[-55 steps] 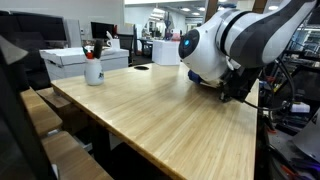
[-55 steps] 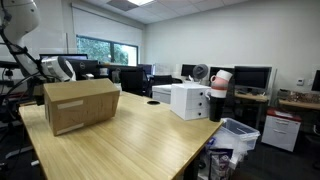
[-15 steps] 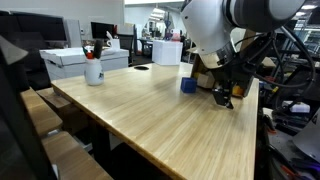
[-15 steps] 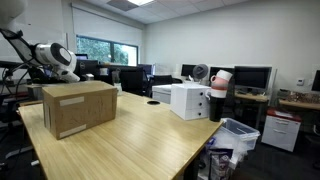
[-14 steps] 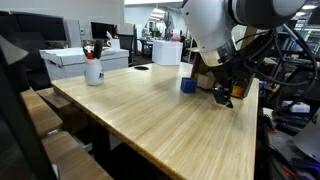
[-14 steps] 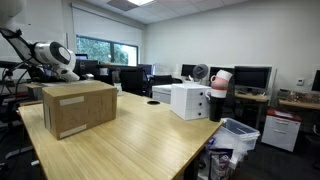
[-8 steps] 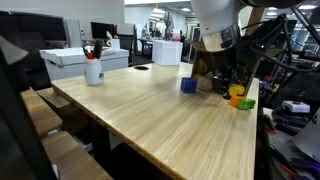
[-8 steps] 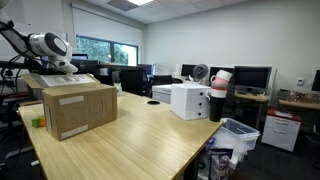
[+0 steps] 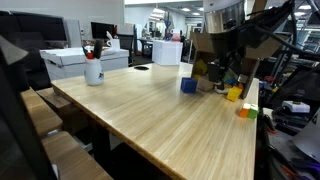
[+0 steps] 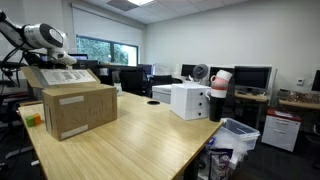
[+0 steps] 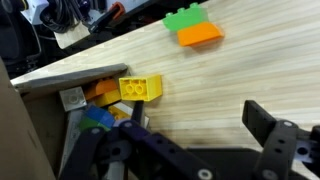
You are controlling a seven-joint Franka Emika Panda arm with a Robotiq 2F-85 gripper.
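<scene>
Pale wood-grain tabletop [image 9: 150, 120] runs beneath the gripper [image 11: 192, 120], whose fingers stand apart with nothing between them. At the gripper's eleven o'clock in the wrist view lies the yellow block [image 11: 140, 89], just beside the edge of a cardboard box [image 11: 60, 85]. A green block [image 11: 188, 17] and an orange block [image 11: 200, 36], pressed together, lie at twelve o'clock. In an exterior view a blue block [image 9: 188, 85] sits at the yellow block's nine o'clock. Office monitors [image 10: 250, 77] and a window [image 10: 100, 48] ring the table.
</scene>
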